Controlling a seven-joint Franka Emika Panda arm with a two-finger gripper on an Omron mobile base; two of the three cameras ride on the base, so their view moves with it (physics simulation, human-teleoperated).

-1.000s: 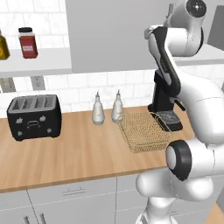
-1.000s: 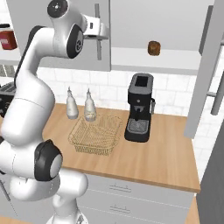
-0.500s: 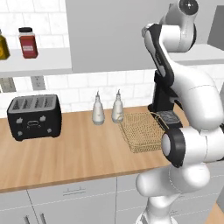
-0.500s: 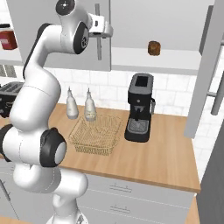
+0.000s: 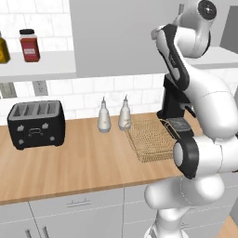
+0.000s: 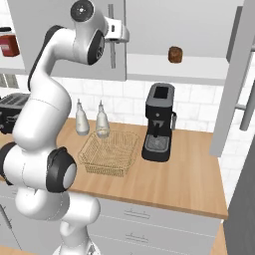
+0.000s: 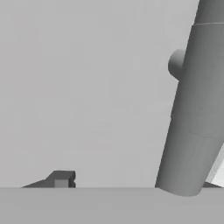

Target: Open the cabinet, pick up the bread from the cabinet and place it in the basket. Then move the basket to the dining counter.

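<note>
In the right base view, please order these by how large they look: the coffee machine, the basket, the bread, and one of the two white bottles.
1. basket, widest
2. coffee machine, taller, perhaps similar in area
3. white bottle
4. bread, smallest; it sits farther back, which adds to this

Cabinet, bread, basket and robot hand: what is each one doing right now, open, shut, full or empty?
Large light-grey wall cabinet: right door swung open, left door shut.
Small round dark-brown bread: sitting on the cabinet's white shelf.
Golden wire-mesh basket: empty, on the wood worktop.
Gripper: open, at the shut door's grey bar handle.
</note>
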